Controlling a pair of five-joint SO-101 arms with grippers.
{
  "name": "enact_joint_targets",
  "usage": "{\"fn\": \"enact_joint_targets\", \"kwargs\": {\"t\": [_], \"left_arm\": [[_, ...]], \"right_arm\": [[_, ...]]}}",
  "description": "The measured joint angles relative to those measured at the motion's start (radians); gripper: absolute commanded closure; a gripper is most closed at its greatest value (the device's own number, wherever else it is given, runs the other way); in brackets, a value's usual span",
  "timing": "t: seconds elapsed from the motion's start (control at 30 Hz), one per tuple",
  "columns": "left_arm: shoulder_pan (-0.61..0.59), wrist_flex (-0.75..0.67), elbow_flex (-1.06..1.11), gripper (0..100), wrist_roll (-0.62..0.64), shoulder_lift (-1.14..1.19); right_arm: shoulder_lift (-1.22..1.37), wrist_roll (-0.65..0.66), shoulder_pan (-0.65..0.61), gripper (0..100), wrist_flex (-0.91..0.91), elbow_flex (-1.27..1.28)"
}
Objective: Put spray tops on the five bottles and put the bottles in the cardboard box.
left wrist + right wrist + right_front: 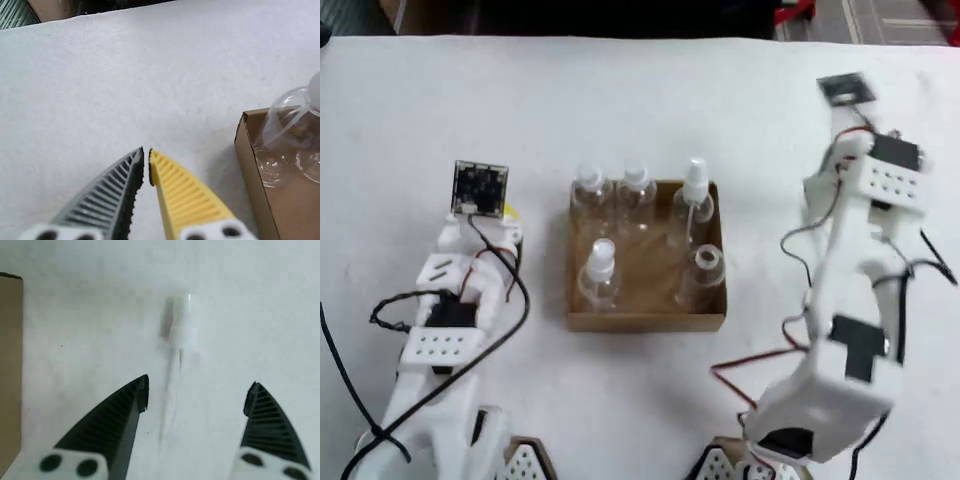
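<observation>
The cardboard box sits mid-table and holds several clear bottles. One at the back right and one at the front left carry white spray tops; the front right one looks open-necked. A loose white spray top with its thin tube lies on the white table, just beyond my right gripper, which is open with black fingers on either side of the tube. My left gripper is shut on nothing, grey and yellow tips together, left of the box corner and a bottle.
White cloth covers the table. The left arm lies left of the box and the right arm stretches along the right side. The box's side wall is near my right gripper. Dark floor lies beyond the far edge.
</observation>
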Motion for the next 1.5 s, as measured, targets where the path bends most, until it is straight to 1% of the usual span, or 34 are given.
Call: {"fn": "enact_joint_targets", "kwargs": {"t": [0.17,0.33,0.5,0.67,0.73,0.8,0.9,0.93,1.0,1.07,1.33,1.5], "left_arm": [[0.0,0.0,0.0,98,0.0,0.0],[0.0,0.0,0.0,98,0.0,0.0],[0.0,0.0,0.0,98,0.0,0.0],[0.0,0.0,0.0,98,0.0,0.0],[0.0,0.0,0.0,98,0.0,0.0],[0.003,0.0,0.0,98,0.0,0.0],[0.012,0.0,0.0,98,0.0,0.0],[0.012,0.0,0.0,98,0.0,0.0],[0.011,0.0,0.0,98,0.0,0.0],[0.011,0.0,0.0,98,0.0,0.0],[0.011,0.0,0.0,98,0.0,0.0],[0.011,0.0,0.009,98,0.0,0.0]], "right_arm": [[0.203,0.008,-0.005,72.5,0.0,-0.169],[0.411,0.012,-0.006,80.1,0.012,-0.368],[0.58,0.017,-0.006,76.0,0.078,-0.563],[0.715,0.018,0.011,78.2,0.115,-0.744],[0.76,0.018,0.021,80.2,0.12,-0.795],[0.799,0.018,0.023,85.1,0.12,-0.841],[0.835,0.018,0.025,98.0,0.12,-0.899],[0.842,0.018,0.028,99.0,0.12,-0.922],[0.853,0.018,0.028,96.4,0.12,-0.951],[0.855,0.018,0.023,98.6,0.135,-0.971],[0.853,0.018,0.041,98.2,0.354,-1.209],[0.784,0.012,0.083,98.3,0.374,-1.277]]}}
